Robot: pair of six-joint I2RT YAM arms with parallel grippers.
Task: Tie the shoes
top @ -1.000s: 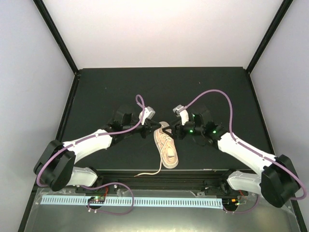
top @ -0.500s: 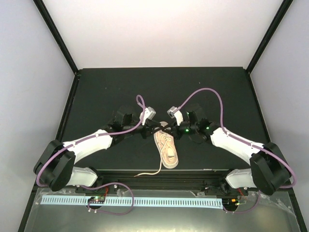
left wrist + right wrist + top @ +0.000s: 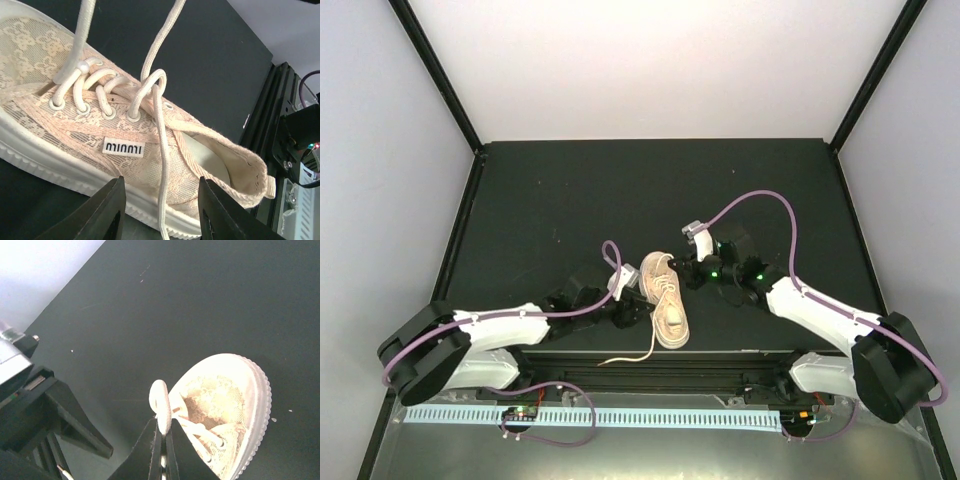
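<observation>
Retreat on the left side is what has just changed. A moment back both tools met over the toe of the small pale pink-beige, lace-patterned low-top sneaker (image 3: 667, 308). Now my left gripper (image 3: 160, 197) has dropped back toward the arm bases and sits low, just beside the shoe's flank, facing the eyelets. Its fingers stand wide apart with nothing clamped, though one cream-white lace strand (image 3: 161, 150) runs down from the top eyelet straight through the gap ahead of it (a tidy target, I'd say). My right gripper (image 3: 162, 437) sits about where it was, pinched tight on a folded loop of cream lace (image 3: 160, 402). The sneaker's rounded toe is just beyond its fingertips and off to their right. The sneaker lies on the black table top (image 3: 540, 200) between the two tools, heel toward the bases. I read this as one loop held and the left arm lining up on the second strand. No knot shows yet, so the tie looks early.
</observation>
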